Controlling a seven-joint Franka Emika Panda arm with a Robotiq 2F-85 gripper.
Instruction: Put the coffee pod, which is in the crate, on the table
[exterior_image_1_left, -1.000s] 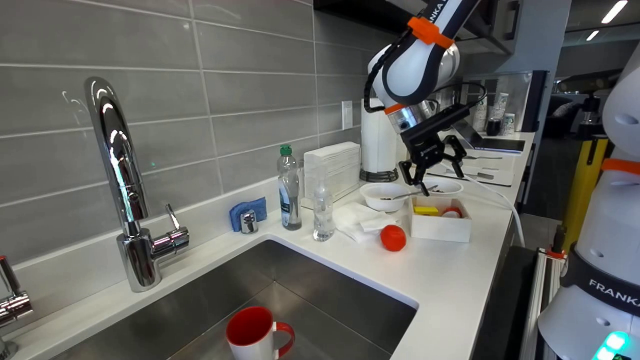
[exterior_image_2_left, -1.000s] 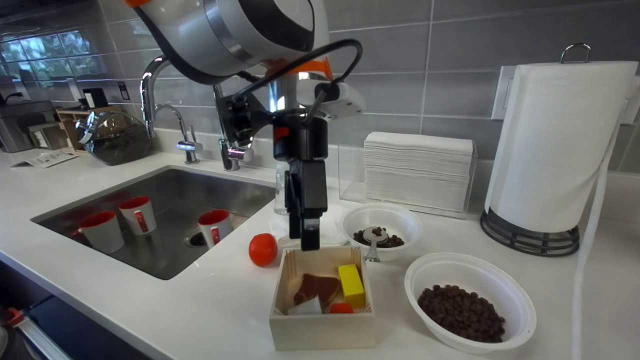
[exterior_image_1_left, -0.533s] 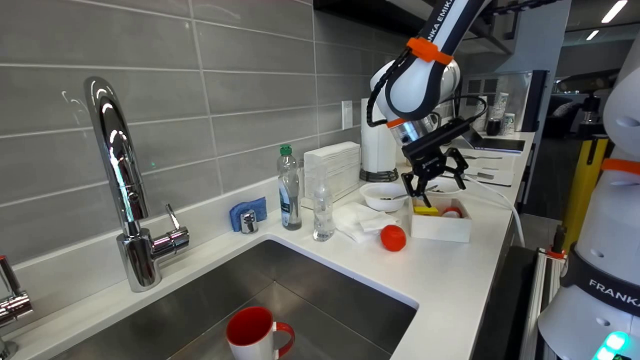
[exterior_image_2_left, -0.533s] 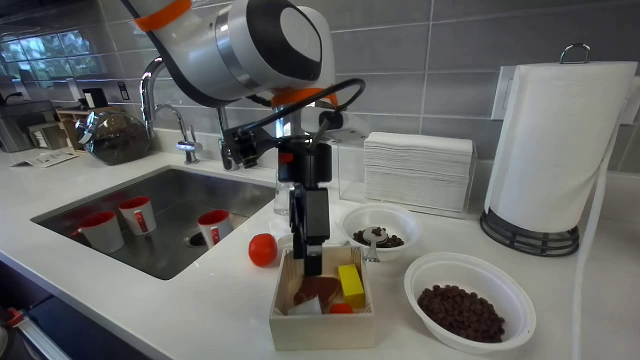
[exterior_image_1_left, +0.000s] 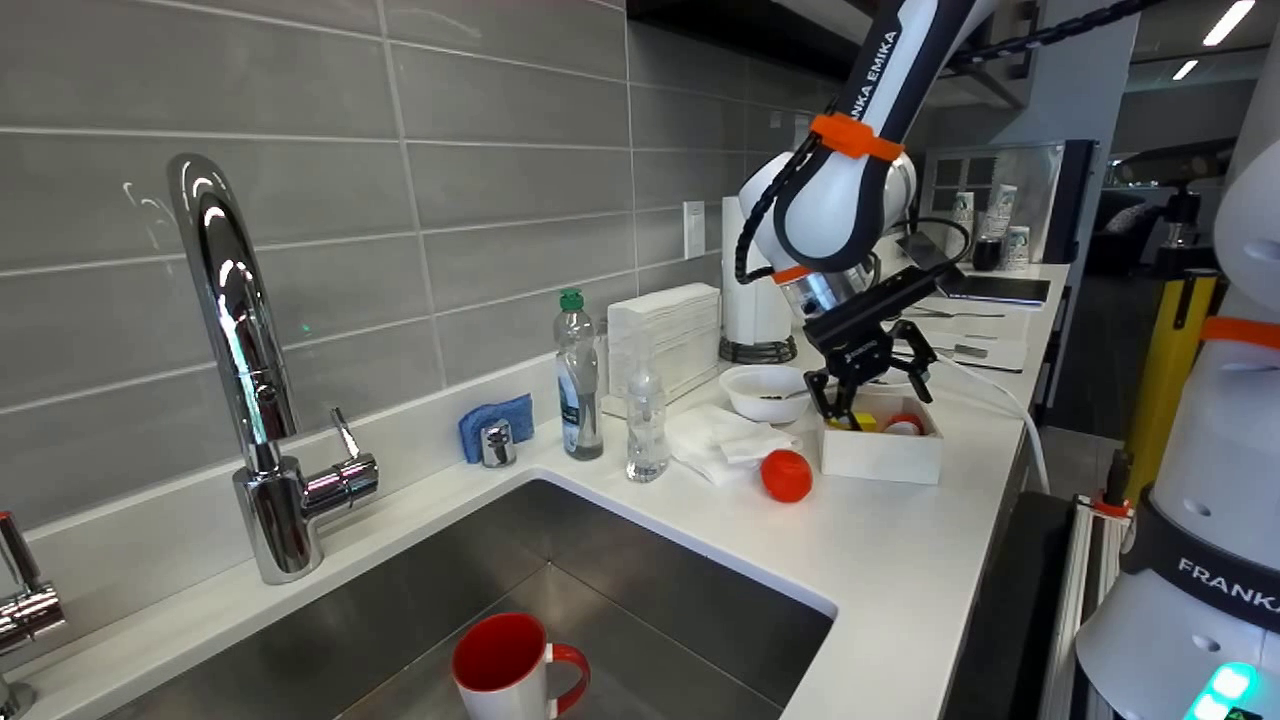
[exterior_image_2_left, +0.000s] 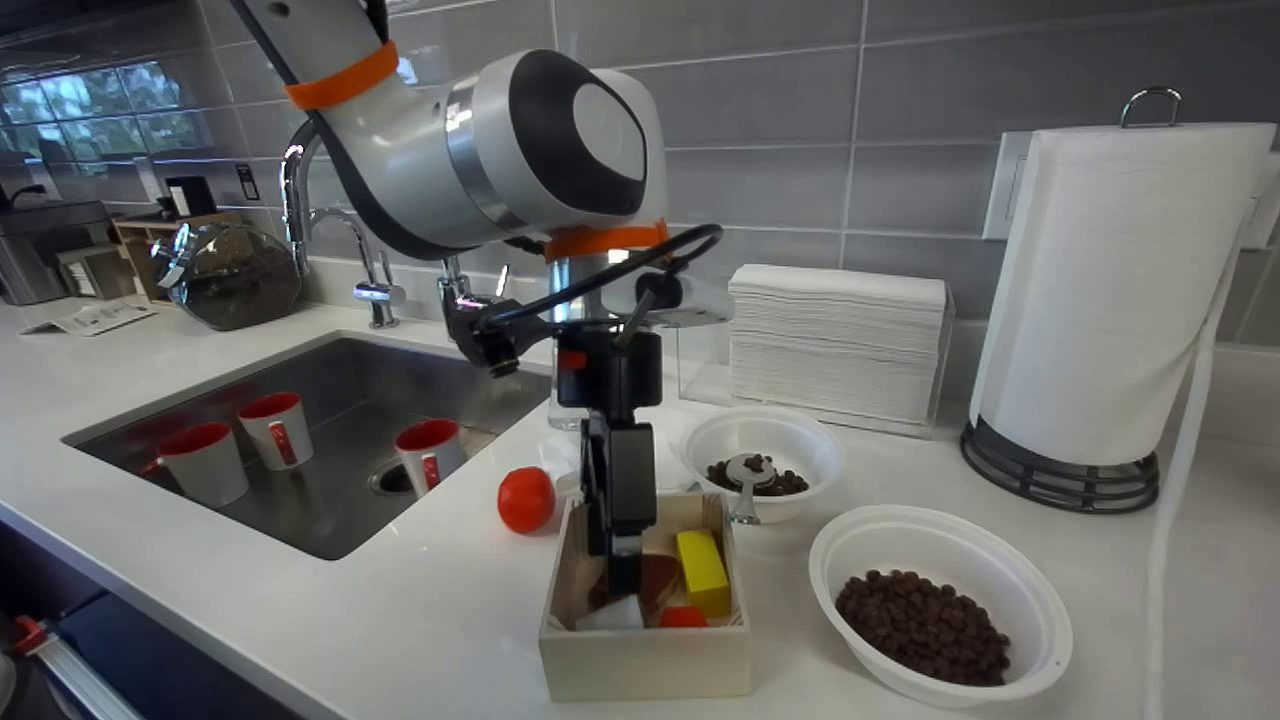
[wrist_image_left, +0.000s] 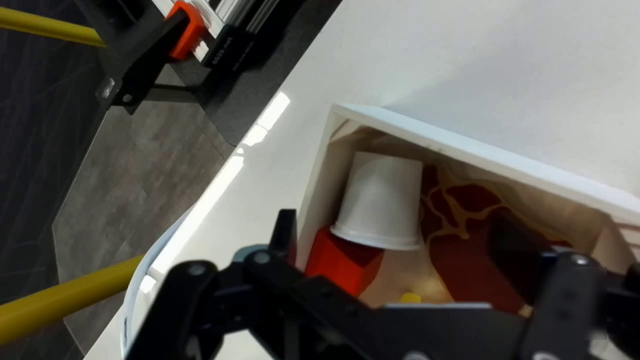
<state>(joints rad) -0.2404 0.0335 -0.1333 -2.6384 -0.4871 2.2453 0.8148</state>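
Grey tiles (exterior_image_2_left: 760, 110) back the white table (exterior_image_2_left: 430, 620). Your gripper (exterior_image_1_left: 889, 413) stands over the crate (exterior_image_2_left: 645, 665), jaws spread wide, with nothing held. Read the wrist view left to right: one finger (wrist_image_left: 285, 227) overlaps the crate's wall; the coffee pod (wrist_image_left: 382, 200) follows, lying on its side near a corner of the crate; next comes a steak-shaped piece (wrist_image_left: 460, 260), then the opposite finger. Most of the pod lies beyond the finger line, toward the top of that view and nearer the left-hand finger; its long axis runs roughly across the closing direction. Offset the gripper that way before descending; the crate's wall is the likely obstruction. The red block (wrist_image_left: 342, 262) crowds the pod's rim; you cannot tell whether they touch. In an exterior view, a yellow block (exterior_image_2_left: 703, 572) lies right of the pod; farther right, a white bowl (exterior_image_2_left: 745, 437) stands just outside the crate.
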